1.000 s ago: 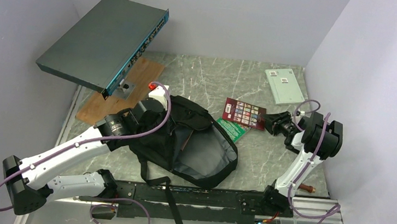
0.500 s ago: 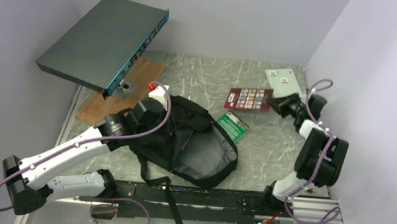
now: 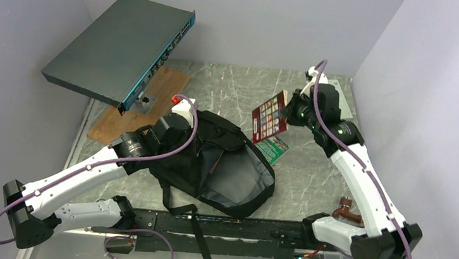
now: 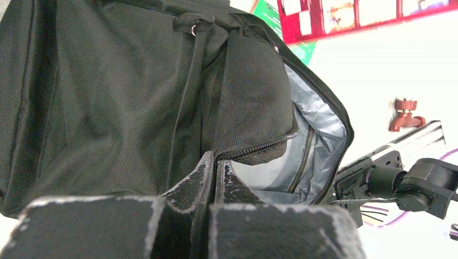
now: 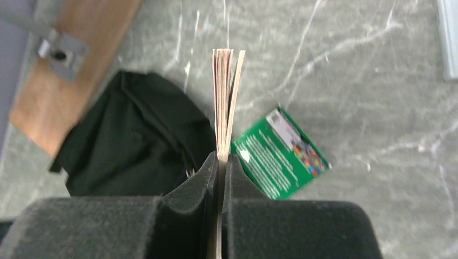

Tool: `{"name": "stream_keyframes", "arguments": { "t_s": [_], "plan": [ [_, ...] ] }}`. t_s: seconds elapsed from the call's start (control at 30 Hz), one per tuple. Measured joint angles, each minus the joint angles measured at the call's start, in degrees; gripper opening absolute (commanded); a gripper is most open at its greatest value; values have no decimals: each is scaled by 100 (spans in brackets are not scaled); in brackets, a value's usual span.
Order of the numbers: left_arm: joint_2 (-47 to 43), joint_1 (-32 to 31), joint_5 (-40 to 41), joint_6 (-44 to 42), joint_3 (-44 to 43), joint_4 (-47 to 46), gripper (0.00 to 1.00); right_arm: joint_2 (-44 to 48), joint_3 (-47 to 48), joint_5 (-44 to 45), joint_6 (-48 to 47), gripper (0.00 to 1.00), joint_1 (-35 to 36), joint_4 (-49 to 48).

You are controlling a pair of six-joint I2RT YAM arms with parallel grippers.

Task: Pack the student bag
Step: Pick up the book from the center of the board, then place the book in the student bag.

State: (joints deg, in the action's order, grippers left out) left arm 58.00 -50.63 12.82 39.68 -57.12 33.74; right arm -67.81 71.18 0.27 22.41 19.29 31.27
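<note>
The student bag, a black backpack, lies in the middle of the table with its main compartment open and the grey lining showing. My left gripper is shut on the zippered edge of the bag's opening, at the bag's upper left. My right gripper is shut on a red book and holds it in the air, tilted on edge, just right of the bag's top. I see the book's page edge in the right wrist view. A green booklet lies flat under it beside the bag.
A grey network switch leans tilted over a wooden board at the back left. A pale green book lies at the back right. A red-brown tap fitting lies near the right arm's base.
My right arm has lifted the red book off the table and turned it up on edge. The left arm and bag have not moved.
</note>
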Motion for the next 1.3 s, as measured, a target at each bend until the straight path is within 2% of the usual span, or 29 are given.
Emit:
{"name": "stream_keyframes", "arguments": {
  "t_s": [0.1, 0.23, 0.4, 0.6, 0.8, 0.93, 1.03, 1.3],
  "plan": [
    [7, 0, 15, -11, 0, -2, 0, 483, -129, 55, -195, 0, 173, 636],
    [127, 0, 48, -103, -4, -20, 0, 1676, -411, -131, -162, 0, 125, 1165],
    [295, 0, 57, -214, -17, -74, 0, 2789, -741, -973, 527, 0, 111, 1266],
    [376, 0, 39, -348, -168, -129, 0, 2629, -879, -1926, 1305, 0, 111, 1773],
    [398, 0, -17, -487, -256, -164, 0, 2124, -1316, -2538, 1410, 0, 111, 2177],
    [398, 0, -197, -608, -343, -212, 0, 2028, -2452, -3132, 1757, 0, 111, 1875],
    [380, 0, -409, -627, -382, -330, 0, 2039, -2793, -3268, 2221, 0, 111, 1565],
    [365, 0, -1156, -538, -422, -629, 0, 2109, -3995, -3082, 4496, 0, 190, -1228]
  ]
}}
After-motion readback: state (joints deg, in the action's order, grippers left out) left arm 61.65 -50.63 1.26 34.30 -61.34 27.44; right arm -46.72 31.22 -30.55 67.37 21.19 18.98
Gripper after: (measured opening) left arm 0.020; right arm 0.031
